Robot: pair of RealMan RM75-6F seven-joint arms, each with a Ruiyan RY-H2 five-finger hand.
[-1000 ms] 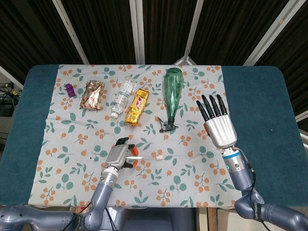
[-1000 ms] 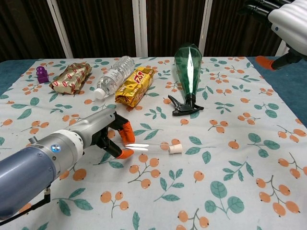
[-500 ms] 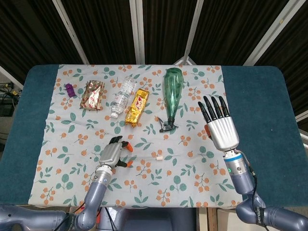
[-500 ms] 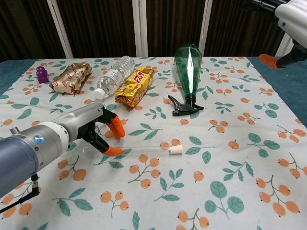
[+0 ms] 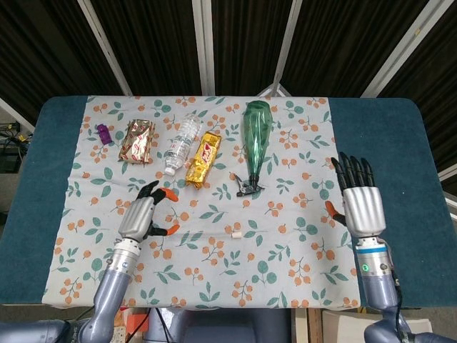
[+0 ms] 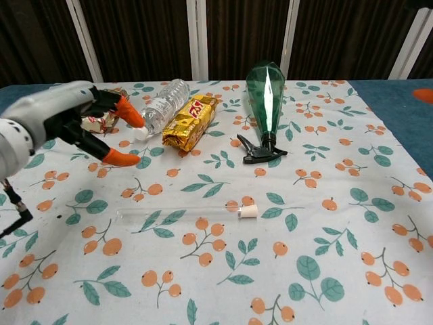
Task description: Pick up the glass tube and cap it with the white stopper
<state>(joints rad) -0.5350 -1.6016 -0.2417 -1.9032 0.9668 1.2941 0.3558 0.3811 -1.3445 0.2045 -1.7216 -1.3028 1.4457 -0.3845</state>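
A staged robot test bench rather than a home. The counter [image 5: 400,143] wears a blue cover and a fruit-print cloth [image 5: 285,271]. Behind it stand dark slatted panels [image 6: 142,34] in pale frames.

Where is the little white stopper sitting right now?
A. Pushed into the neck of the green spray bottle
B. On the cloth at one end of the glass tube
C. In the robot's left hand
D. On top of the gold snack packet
B: in the chest view the white stopper lies on the cloth at the right-hand end of the glass tube, while the left hand hovers apart from both, holding nothing.
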